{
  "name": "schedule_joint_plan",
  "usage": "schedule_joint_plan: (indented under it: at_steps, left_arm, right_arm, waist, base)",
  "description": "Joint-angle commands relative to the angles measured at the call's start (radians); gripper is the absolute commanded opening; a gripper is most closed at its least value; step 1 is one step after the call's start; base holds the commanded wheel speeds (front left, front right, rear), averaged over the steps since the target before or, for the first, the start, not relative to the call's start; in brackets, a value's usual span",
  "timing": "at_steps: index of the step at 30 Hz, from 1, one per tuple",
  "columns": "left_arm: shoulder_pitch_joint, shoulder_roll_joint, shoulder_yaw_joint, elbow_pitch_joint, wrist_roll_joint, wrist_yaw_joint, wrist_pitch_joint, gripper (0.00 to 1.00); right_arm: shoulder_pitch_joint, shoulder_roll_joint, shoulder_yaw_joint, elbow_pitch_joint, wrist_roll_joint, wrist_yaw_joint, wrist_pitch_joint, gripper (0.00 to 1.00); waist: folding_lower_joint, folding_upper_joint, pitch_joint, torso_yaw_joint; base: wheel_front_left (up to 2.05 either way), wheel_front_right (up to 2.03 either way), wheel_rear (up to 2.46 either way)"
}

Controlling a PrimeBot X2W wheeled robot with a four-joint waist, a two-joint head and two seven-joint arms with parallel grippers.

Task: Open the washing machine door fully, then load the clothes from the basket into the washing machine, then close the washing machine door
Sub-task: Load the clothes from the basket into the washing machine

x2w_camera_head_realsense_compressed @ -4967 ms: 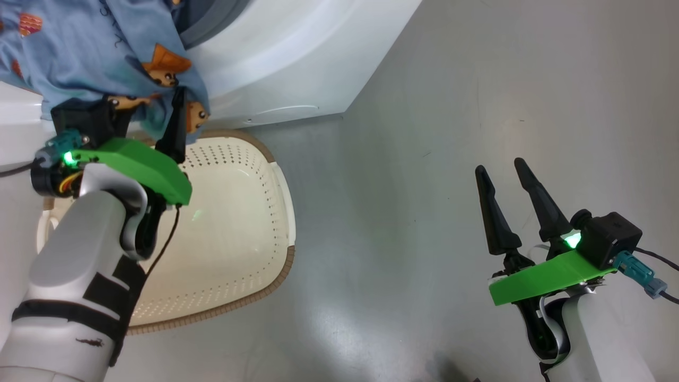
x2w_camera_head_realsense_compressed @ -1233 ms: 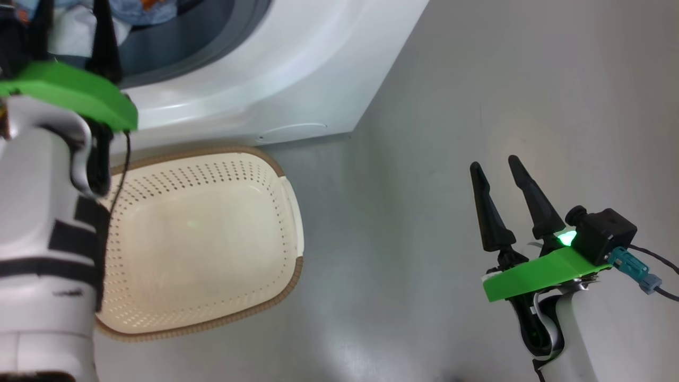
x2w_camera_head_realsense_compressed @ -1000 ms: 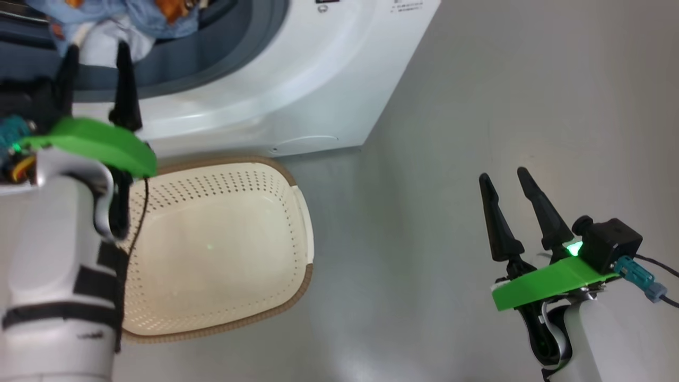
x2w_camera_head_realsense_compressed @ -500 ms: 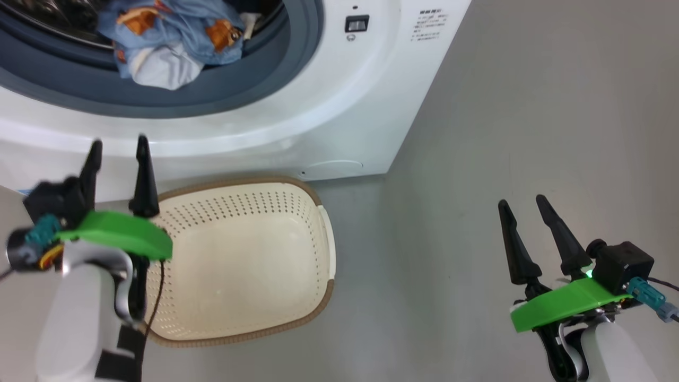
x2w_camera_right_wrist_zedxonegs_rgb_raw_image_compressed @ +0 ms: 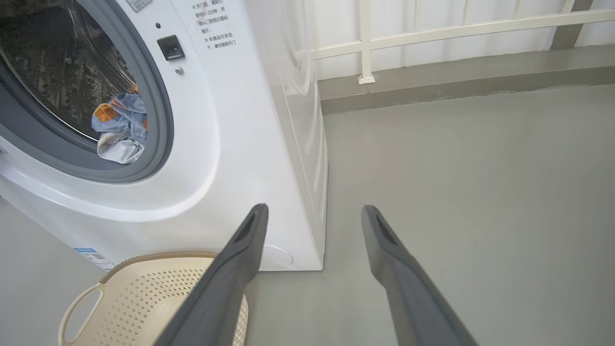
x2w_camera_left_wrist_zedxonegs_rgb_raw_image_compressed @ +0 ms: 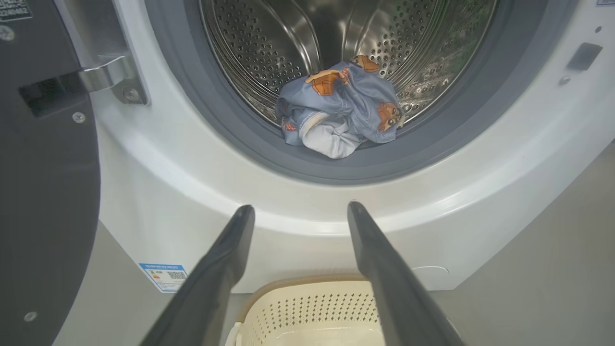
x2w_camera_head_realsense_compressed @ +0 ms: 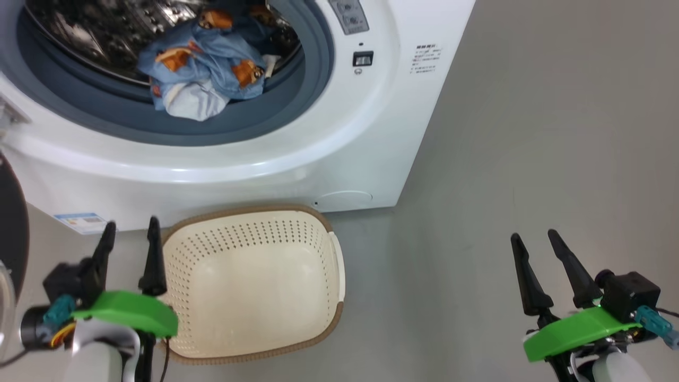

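clothes (x2w_camera_head_realsense_compressed: pixel 204 79) lying inside washing machine (x2w_camera_head_realsense_compressed: pixel 339 159), basket (x2w_camera_head_realsense_compressed: pixel 254 281) sitting empty; left gripper (x2w_camera_head_realsense_compressed: pixel 131 223), right gripper (x2w_camera_head_realsense_compressed: pixel 532 235) hanging, fingers apart, gripping nothing, probably readying for shutting washing machine door (x2w_camera_left_wrist_zedxonegs_rgb_raw_image_compressed: pixel 43 192).

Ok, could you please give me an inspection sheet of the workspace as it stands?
Surface: smooth grey floor.
Job's things: washing machine door stands open at the left; clothes bundled at the front of the drum in the washing machine; basket on the floor before it, no clothes inside.
Clutter: nothing seen.
Pincers: left pincer open beside the basket; right pincer open over the floor; both empty.
Cables: dark cable under the left pincer's mount; teal plug by the right wrist camera.
Surroundings: white railing behind the machine.
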Motion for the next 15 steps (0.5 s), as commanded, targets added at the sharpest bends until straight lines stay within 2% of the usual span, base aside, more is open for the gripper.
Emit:
schedule_joint_plan:
  at_steps: [1,15]
  left_arm:
    - [0.030,0.020,0.040,-0.039,0.004,-0.003,-0.006,1.00]
    - [0.195,0.008,0.073,-0.131,0.001,-0.003,-0.006,1.00]
  right_arm:
    - [0.022,-0.014,0.014,-0.020,-0.011,0.003,-0.007,1.00]
    - [0.099,-0.024,-0.007,-0.017,-0.014,0.003,-0.007,1.00]
  waist:
    - [0.0000,0.0000,-0.027,0.006]
    - [0.0000,0.0000,-0.106,0.016]
  base:
    - [0.00,0.00,0.00]
    - [0.00,0.00,0.00]
